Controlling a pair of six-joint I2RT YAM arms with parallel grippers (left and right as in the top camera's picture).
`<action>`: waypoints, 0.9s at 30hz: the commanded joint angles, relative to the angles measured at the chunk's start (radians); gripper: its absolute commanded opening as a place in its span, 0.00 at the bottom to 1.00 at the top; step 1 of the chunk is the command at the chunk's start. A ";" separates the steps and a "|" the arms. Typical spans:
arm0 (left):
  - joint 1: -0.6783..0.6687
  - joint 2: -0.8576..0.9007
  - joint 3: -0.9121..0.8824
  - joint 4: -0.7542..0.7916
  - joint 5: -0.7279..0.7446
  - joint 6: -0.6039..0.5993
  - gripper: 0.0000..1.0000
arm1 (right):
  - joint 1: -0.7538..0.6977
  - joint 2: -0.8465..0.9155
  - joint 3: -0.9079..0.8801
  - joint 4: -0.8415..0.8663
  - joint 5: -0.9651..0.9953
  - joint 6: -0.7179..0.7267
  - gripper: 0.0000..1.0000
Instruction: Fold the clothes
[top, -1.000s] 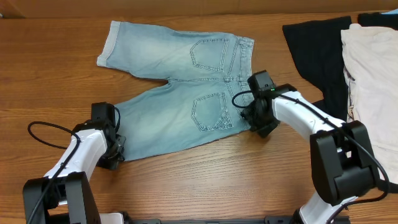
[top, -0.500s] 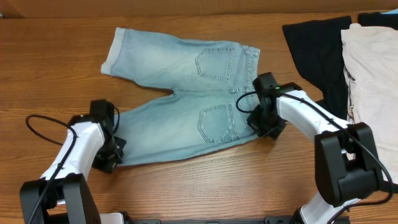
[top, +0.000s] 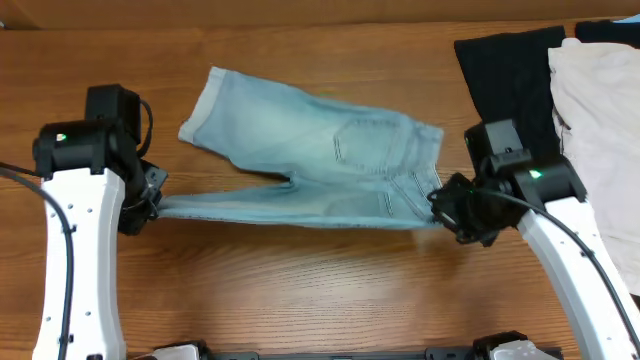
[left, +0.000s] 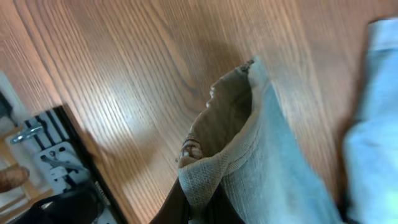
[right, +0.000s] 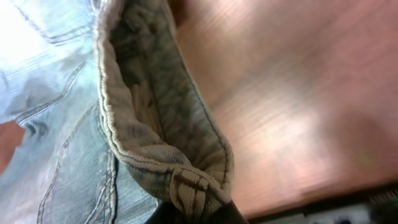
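Observation:
Pale blue denim shorts (top: 330, 165) hang stretched between both arms over the wooden table, the near leg lifted and pulled taut. My left gripper (top: 150, 205) is shut on the hem of that leg; in the left wrist view the rolled hem (left: 214, 171) is pinched between the dark jaws at the bottom edge. My right gripper (top: 445, 210) is shut on the waistband corner, whose bunched seam (right: 199, 190) sits between its jaws. The far leg with its cuff (top: 200, 115) still rests on the table. A black garment (top: 505, 70) and a cream-white garment (top: 595, 120) lie at the right.
The wooden table (top: 320, 290) shows bare boards in front of the shorts. The black and cream garments lie close behind the right arm (top: 560, 230). The left arm (top: 85, 200) stands at the table's left side.
Both arms have risen and moved apart, lifting the near leg and waistband off the table and stretching the shorts. The right gripper has shut on the waistband.

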 joint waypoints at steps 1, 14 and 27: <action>0.014 -0.054 0.107 -0.031 -0.176 0.022 0.04 | -0.026 -0.078 0.051 -0.077 0.108 -0.011 0.04; -0.089 0.045 0.126 0.220 -0.154 0.128 0.04 | -0.026 -0.002 0.022 -0.064 0.113 -0.006 0.04; -0.145 0.397 0.126 0.485 -0.145 0.131 0.04 | -0.142 0.185 0.002 0.153 0.173 -0.062 0.04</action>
